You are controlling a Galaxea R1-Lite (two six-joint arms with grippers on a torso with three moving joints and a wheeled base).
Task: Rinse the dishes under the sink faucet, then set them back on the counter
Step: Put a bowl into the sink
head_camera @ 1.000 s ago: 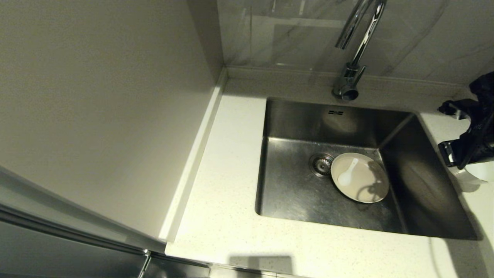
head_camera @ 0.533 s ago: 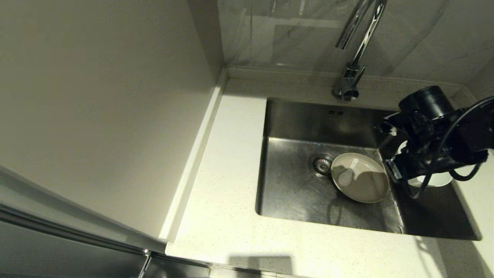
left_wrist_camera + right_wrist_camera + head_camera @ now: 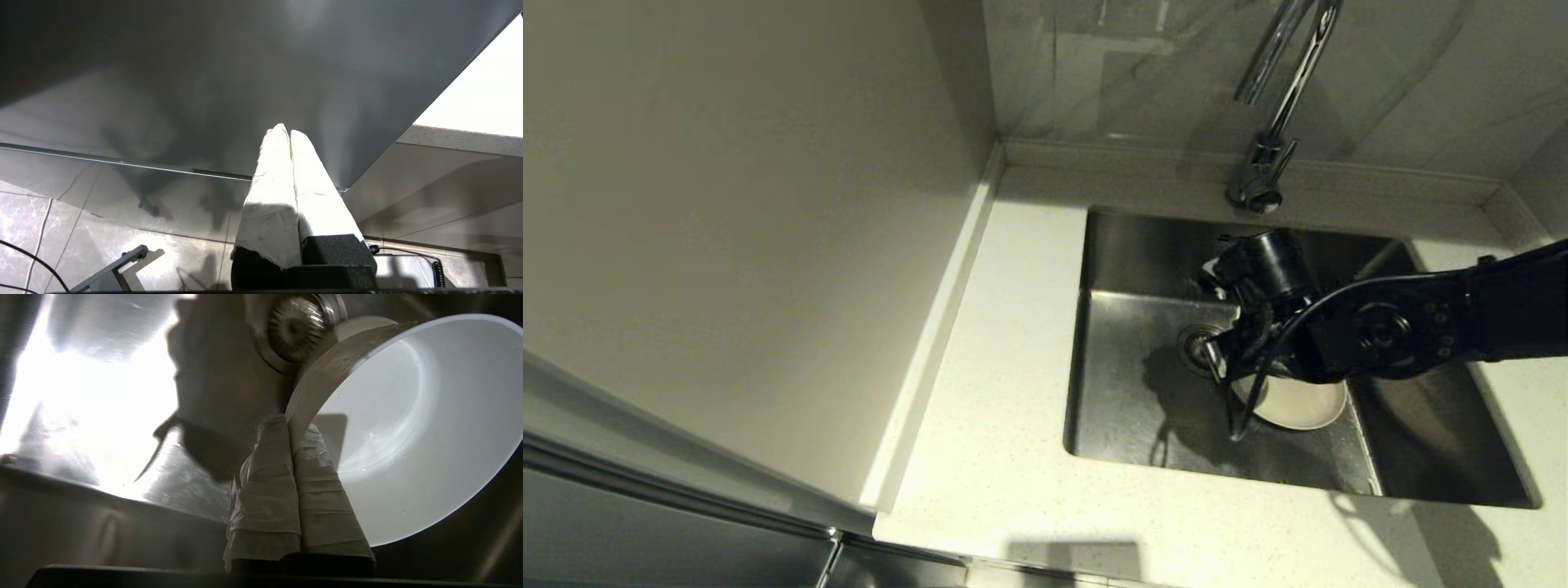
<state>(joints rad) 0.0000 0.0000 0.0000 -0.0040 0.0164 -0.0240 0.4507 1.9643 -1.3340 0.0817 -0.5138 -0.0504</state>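
Speckled counter (image 3: 996, 457) w/ steel sink (image 3: 1143, 408) set in, faucet (image 3: 1278, 90) at rear; our right gripper (image 3: 291, 426) down in the basin, fingers clamped on rim of white bowl (image 3: 408, 424), held tilted; drain strainer (image 3: 296, 328) just beyond the tips; plate (image 3: 1303, 404) under our wrist; left gripper (image 3: 284, 132) parked in front, fingers together.

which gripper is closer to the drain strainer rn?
Right. The right gripper is down in the sink, pinching the bowl rim right by the drain strainer. The left gripper hangs in front of the counter, shut and empty.
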